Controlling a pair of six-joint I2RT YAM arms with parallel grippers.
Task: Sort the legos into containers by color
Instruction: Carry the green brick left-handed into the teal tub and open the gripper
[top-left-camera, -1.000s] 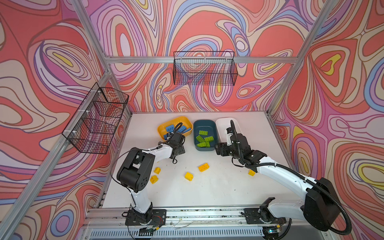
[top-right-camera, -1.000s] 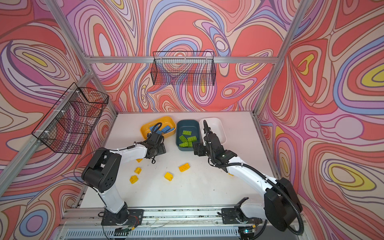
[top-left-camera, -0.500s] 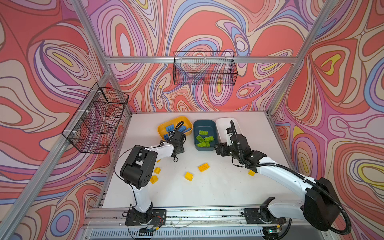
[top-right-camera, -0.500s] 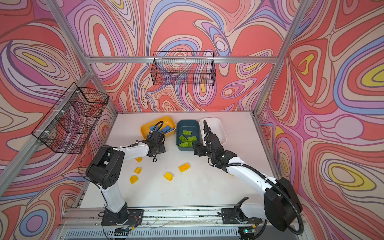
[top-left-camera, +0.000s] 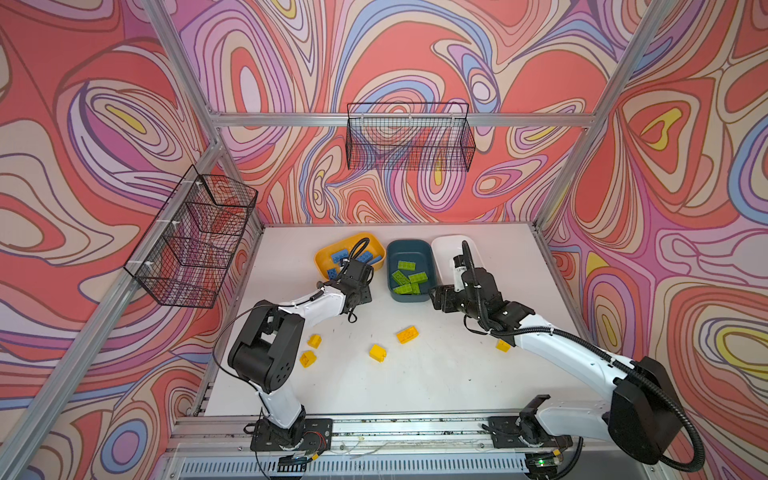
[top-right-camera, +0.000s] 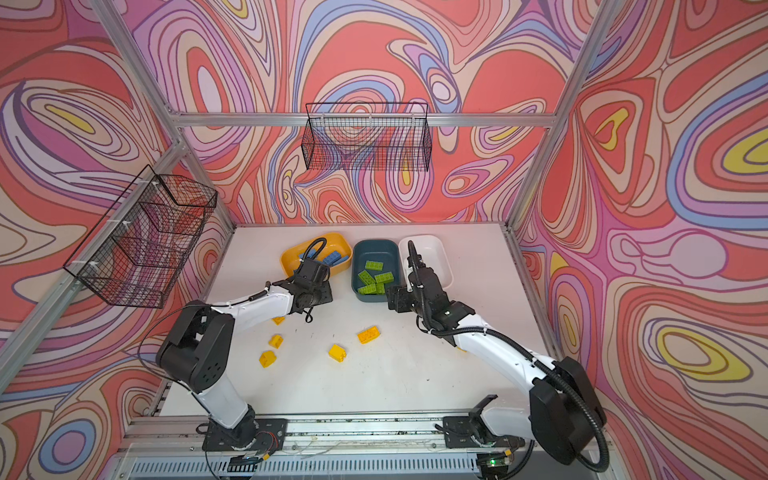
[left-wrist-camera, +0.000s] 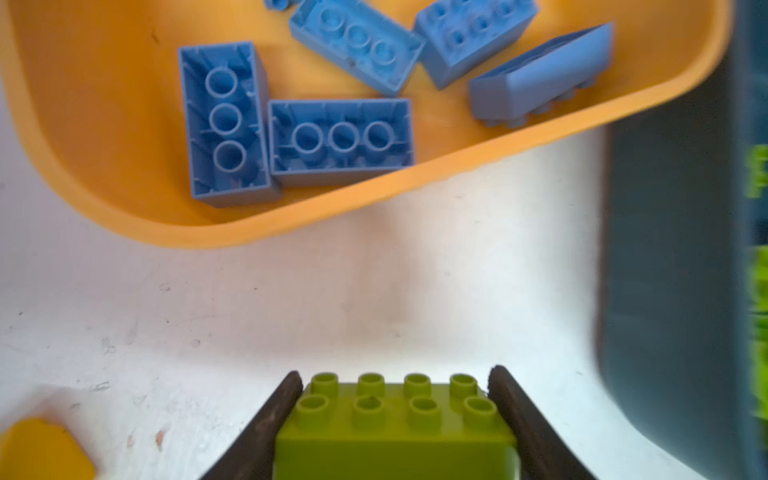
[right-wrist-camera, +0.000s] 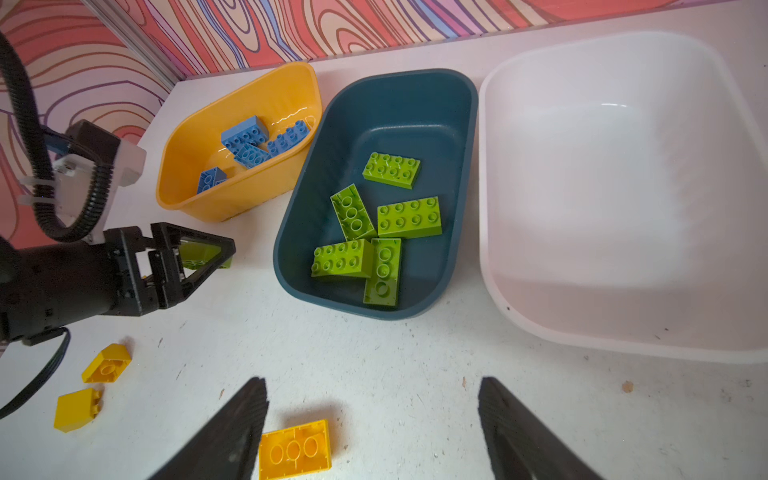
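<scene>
Left claw (left-wrist-camera: 395, 374) clamped lime green brick (left-wrist-camera: 395, 432) near yellow tub (left-wrist-camera: 124, 199), short of teal tub (left-wrist-camera: 665, 291); early release risked drop on table (left-wrist-camera: 249, 311). Right claw (right-wrist-camera: 372, 382) wide, empty.

The table (top-left-camera: 436, 386) lies mostly open (yellow legos (top-left-camera: 377, 353) scattered).

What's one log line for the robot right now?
left jaws: shut on green lego | right jaws: open, empty | yellow legos: loose on table
</scene>
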